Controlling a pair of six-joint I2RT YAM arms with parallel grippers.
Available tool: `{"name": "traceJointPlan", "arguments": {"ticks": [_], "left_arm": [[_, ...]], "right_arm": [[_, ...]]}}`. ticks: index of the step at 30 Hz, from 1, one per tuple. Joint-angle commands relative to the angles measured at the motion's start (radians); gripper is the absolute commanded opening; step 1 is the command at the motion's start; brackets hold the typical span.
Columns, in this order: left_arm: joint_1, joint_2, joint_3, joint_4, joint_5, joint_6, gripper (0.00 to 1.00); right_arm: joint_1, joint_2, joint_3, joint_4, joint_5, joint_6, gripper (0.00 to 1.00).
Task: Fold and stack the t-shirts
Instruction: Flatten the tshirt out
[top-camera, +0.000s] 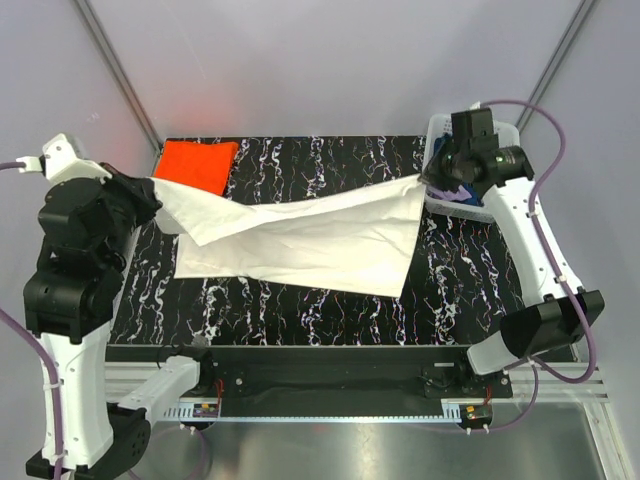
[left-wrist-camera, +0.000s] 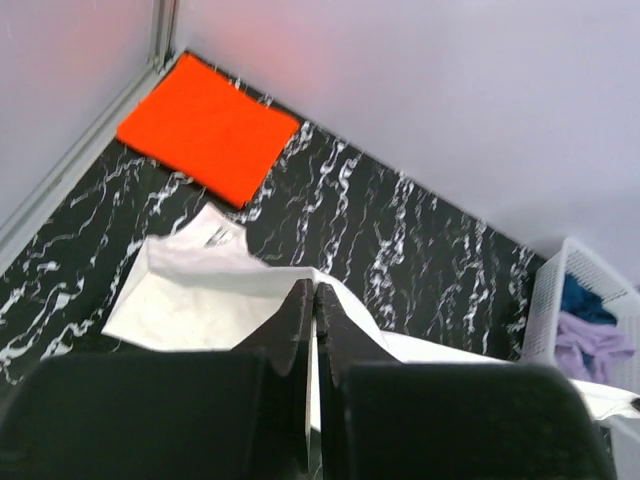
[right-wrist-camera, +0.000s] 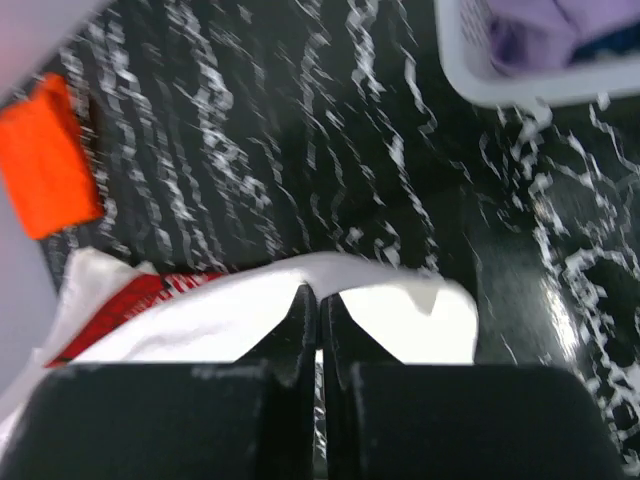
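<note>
So both grippers are clamped down tight here, fingers basically pressed together with just thin cloth between them. The left gripper (left-wrist-camera: 315, 292) has pinched one edge of the white t-shirt (top-camera: 300, 235) at the left side of the table (top-camera: 300, 312). The right gripper (right-wrist-camera: 318, 296) has a pinch on the opposite edge, over by the white basket (top-camera: 437, 128) on the right. In both wrist views the jaws look fully closed, with white fabric coming straight out from the tips.

The white shirt is stretched between the two arms across the middle of the black marbled table. Its upper edge runs from one gripper to the other, and the rest drapes down and lies on the tabletop toward the near side. It's kinda half-folded and wrinkly, not flat. In the right wrist view you can see a bit of red print (right-wrist-camera: 130, 300) on the left part of it.

The orange t-shirt (top-camera: 195, 165) is folded into a neat rectangle in the far left corner of the table, near the left gripper, and nothing is touching it. The basket has some purple cloth (left-wrist-camera: 590, 342) and blue cloth (left-wrist-camera: 585, 296) in it
</note>
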Motion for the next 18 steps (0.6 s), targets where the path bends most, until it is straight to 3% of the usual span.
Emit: {"name": "traceJointPlan", "arguments": {"ticks": [1, 8, 11, 18], "left_arm": [[-0.002, 0.026, 0.089, 0.102, -0.041, 0.015, 0.00], [-0.002, 0.074, 0.367, 0.292, 0.002, 0.121, 0.00], [-0.002, 0.074, 0.452, 0.375, 0.005, 0.176, 0.00], [-0.006, 0.046, 0.676, 0.493, 0.019, 0.248, 0.00]], "right_arm": [[-0.002, 0.041, 0.220, -0.066, -0.001, -0.068, 0.00], [-0.002, 0.116, 0.624, -0.134, -0.062, -0.102, 0.00], [-0.002, 0.093, 0.706, -0.123, -0.082, -0.101, 0.00], [-0.002, -0.141, 0.656, 0.007, -0.157, -0.099, 0.00]]}}
